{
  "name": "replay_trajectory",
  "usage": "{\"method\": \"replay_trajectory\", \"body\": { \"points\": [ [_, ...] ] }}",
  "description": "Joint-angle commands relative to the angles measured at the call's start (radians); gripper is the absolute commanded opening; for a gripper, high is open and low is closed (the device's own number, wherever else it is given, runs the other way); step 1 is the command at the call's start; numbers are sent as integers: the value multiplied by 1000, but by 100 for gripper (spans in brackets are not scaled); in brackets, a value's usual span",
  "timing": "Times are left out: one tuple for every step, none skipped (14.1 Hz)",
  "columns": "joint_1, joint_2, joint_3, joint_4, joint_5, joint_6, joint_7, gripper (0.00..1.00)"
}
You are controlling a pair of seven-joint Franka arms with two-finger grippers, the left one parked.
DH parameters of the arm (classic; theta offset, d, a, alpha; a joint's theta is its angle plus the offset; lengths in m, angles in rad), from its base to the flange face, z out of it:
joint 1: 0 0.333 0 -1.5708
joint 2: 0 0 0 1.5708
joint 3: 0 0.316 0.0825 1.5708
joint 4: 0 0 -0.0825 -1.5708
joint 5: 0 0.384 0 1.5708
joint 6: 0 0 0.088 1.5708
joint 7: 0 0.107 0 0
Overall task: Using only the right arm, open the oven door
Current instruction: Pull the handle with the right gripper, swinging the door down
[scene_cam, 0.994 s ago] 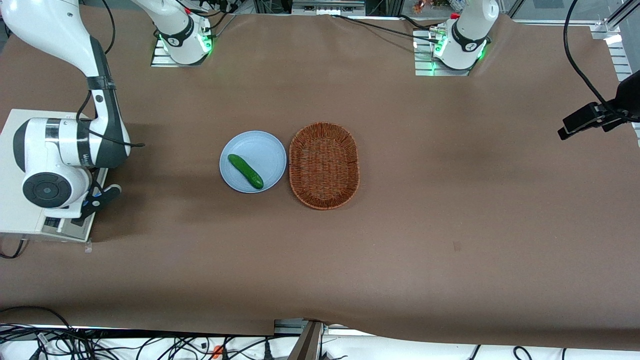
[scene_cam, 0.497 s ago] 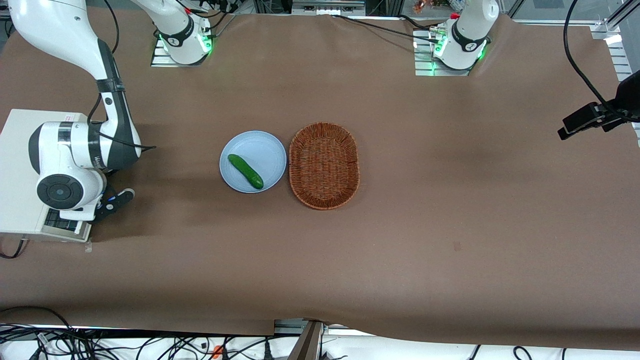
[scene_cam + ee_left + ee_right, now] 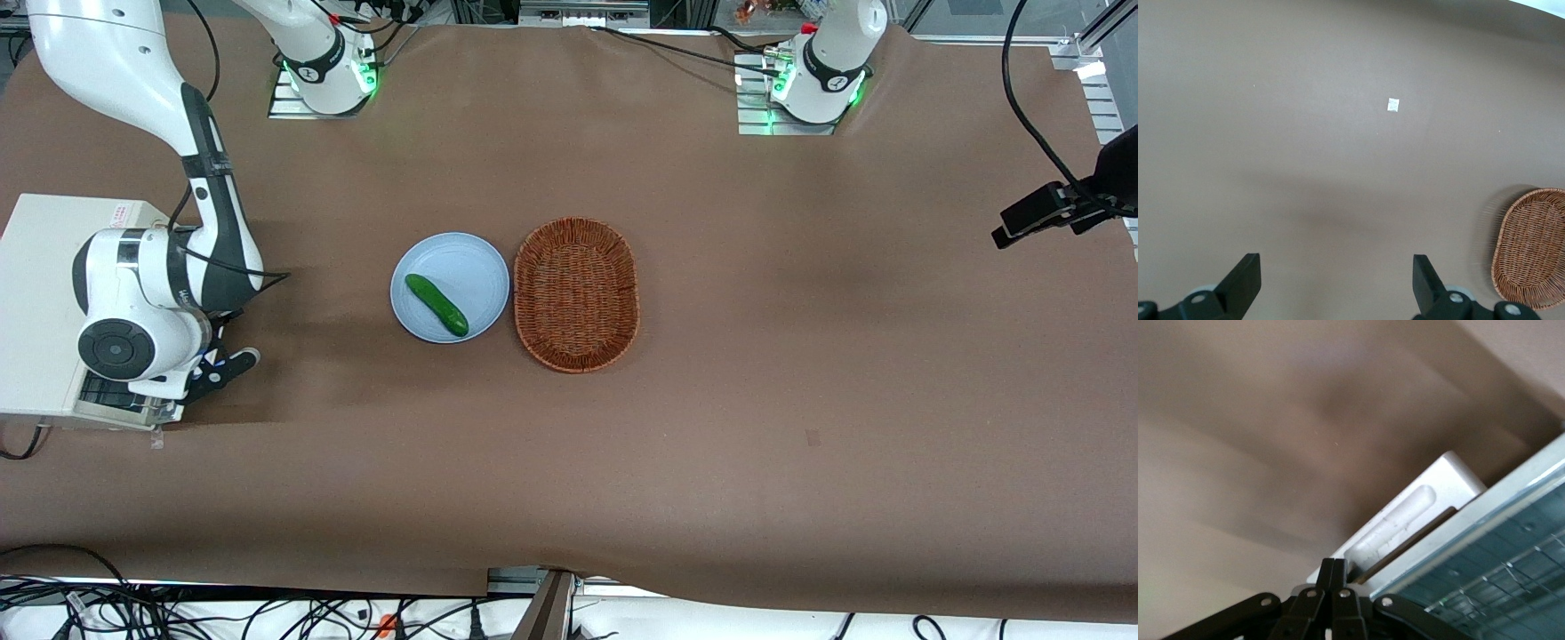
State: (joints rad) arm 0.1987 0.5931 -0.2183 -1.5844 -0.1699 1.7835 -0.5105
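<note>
At the toaster oven (image 3: 40, 302), toward the working arm's end of the counter (image 3: 711, 444), we find the claw (image 3: 218, 366) of the right arm (image 3: 151, 293) low against the appliance's front edge. From the wrist camera, we see the claw (image 3: 1336, 587) with its two fingers pressed together, tips meeting right at the pale handle (image 3: 1405, 517) of the oven door (image 3: 1491, 567). Whether they actually pinch anything, we cannot tell. The oven door shows its glass window with a wire rack visible through it, and it lies just beside the fingertips. Farther out from the oven, toward the middle of the counter, we see a light blue plate (image 3: 471, 258) carrying a cucumber (image 3: 436, 305), and a wicker basket (image 3: 576, 294) just beside the plate.
</note>
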Motion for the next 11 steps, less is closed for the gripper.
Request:
{"method": "replay_trajectory", "body": {
  "points": [
    [-15,14,-10,-17,49,10,27,0],
    [-15,19,-10,-17,62,11,32,0],
    [-15,24,-10,-17,84,13,43,0],
    [-15,25,-10,-17,96,13,46,0],
    [-15,27,-10,-17,108,11,62,0],
    [-15,27,-10,-17,119,10,79,0],
    [-15,27,-10,-19,137,7,92,0],
    [-15,28,-9,-17,163,4,101,0],
    [-15,36,-9,-17,185,2,110,0],
    [-15,37,-10,-17,203,2,112,0],
    [-15,39,-10,-17,225,4,119,0]
  ]
}}
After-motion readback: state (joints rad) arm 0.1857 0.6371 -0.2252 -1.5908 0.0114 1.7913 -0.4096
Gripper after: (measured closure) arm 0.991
